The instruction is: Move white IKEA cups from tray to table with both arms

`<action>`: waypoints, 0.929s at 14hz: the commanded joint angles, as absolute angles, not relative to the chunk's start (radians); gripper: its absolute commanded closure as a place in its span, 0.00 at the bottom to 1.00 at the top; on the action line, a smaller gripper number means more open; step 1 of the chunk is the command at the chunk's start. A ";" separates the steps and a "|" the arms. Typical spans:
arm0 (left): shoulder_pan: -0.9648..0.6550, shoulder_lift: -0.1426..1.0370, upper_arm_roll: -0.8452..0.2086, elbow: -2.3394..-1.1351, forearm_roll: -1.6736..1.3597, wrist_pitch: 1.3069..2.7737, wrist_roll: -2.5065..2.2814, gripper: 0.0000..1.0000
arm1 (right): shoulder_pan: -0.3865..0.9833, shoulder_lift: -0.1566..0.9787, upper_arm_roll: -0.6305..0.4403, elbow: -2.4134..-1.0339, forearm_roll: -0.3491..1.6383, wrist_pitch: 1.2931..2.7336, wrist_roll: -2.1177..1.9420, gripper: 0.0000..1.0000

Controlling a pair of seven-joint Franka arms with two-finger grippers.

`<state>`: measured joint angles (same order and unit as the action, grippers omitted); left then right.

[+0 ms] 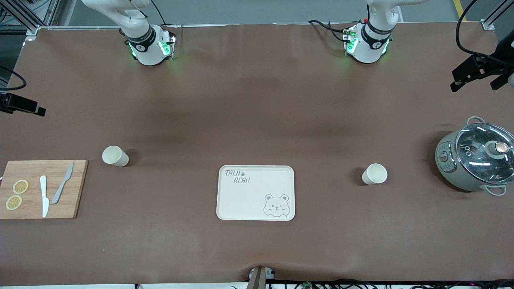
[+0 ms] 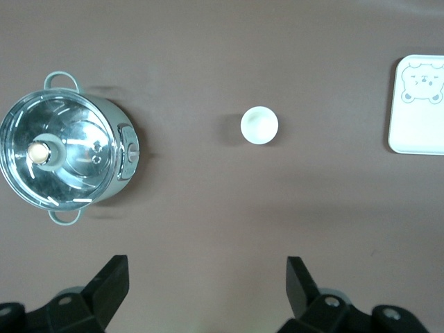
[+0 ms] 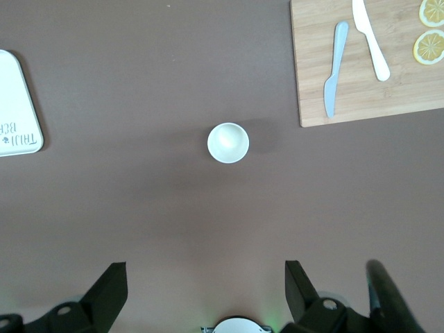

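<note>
Two white IKEA cups stand upright on the brown table, mouths up. One cup [image 1: 115, 156] is toward the right arm's end and shows in the right wrist view [image 3: 227, 143]. The other cup [image 1: 374, 174] is toward the left arm's end and shows in the left wrist view [image 2: 259, 125]. The cream bear tray [image 1: 241, 200] lies between them, nearer the front camera. My left gripper [image 2: 207, 284] is open and empty, high over the table. My right gripper [image 3: 206, 288] is open and empty, a little lower. Both hands show in the front view.
A wooden cutting board [image 1: 76, 188] with two lemon slices and two knives lies at the right arm's end. A grey pot with a glass lid [image 1: 478, 160] stands at the left arm's end. My black grippers hang over both table ends.
</note>
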<state>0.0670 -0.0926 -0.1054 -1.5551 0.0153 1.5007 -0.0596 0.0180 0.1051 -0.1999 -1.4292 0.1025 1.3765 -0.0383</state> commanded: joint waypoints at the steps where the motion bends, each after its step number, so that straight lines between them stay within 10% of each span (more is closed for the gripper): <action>1: 0.066 -0.109 -0.097 -1.563 -0.003 1.477 -0.061 0.00 | 0.022 -0.029 -0.190 -1.581 0.081 1.416 -0.023 0.00; 13: 0.081 -0.100 -0.107 -1.546 -0.009 1.459 -0.037 0.00 | 0.048 -0.084 -0.175 -1.557 0.014 1.410 -0.014 0.00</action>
<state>0.0789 -0.0966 -0.1024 -1.5458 0.0127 1.4729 -0.0525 0.0526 -0.0696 -0.1766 -1.5698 0.0309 1.4254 -0.0300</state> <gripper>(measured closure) 0.000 0.000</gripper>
